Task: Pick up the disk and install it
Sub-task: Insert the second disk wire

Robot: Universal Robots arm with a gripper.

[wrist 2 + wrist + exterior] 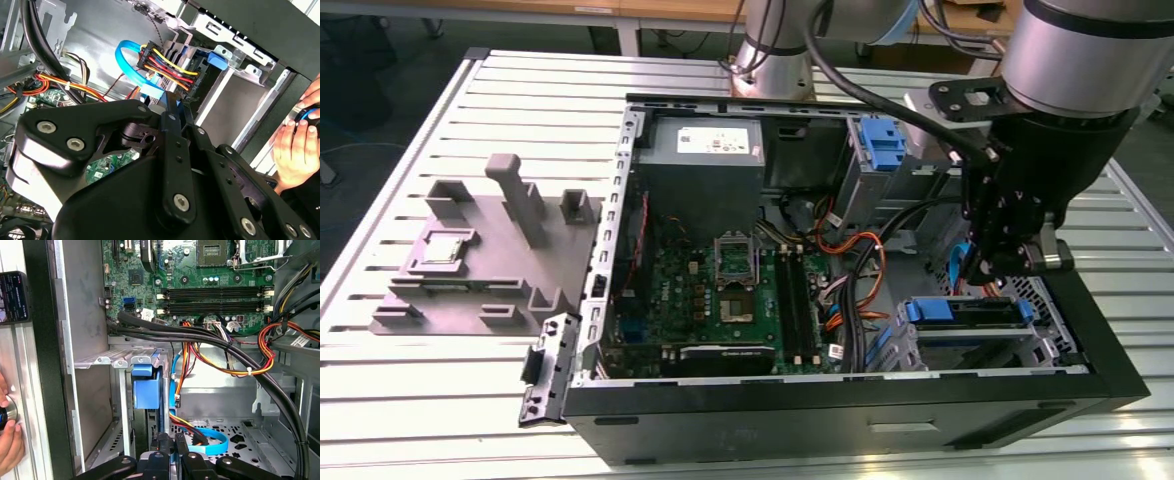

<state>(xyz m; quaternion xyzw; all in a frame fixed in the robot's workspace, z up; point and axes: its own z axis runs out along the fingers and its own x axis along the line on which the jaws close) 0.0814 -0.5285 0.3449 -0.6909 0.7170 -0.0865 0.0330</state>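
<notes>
One open PC case (1067, 330) lies on the slatted surface (440, 400), packed with a green motherboard (720, 300), a grey power supply (707, 150) and loads of cables, and the disk (965, 312) in its blue carrier sits in the drive cage at the corner on the exterior view's right. The pincer (994, 270) hangs just above that cage, and honestly I can't tell if its fingers are apart or together. There is a white label (718, 143) on the power supply, too small to read.
</notes>
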